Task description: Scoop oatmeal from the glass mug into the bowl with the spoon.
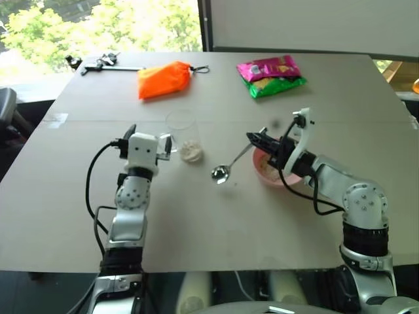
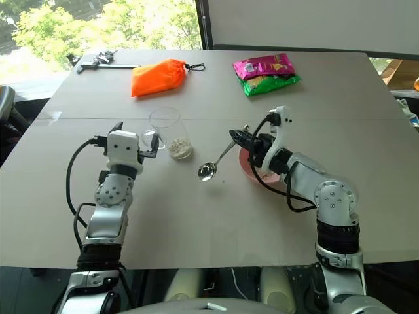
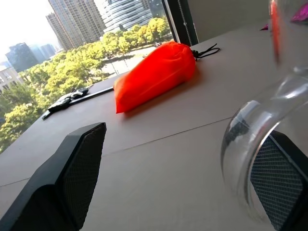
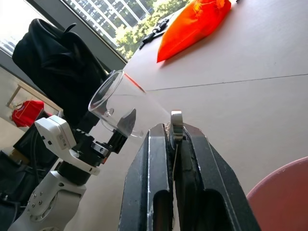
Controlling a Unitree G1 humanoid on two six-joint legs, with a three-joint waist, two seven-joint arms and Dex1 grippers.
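Right end effector (image 1: 256,139) level — pinching spoon (image 1: 230,163).

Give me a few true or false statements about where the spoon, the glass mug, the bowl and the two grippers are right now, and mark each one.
1. The right gripper is shut on the spoon's handle. True.
2. The spoon's head is inside the glass mug. False: it hangs over the bare table, between mug and bowl.
3. The left gripper is open, with the mug's handle at its fingers. True.
4. The bowl lies on the mug's left. False: it sits on the mug's right, under the right arm.
5. The oatmeal lies low in the mug. True.
6. The orange bag stands between mug and bowl. False: it lies farther back.
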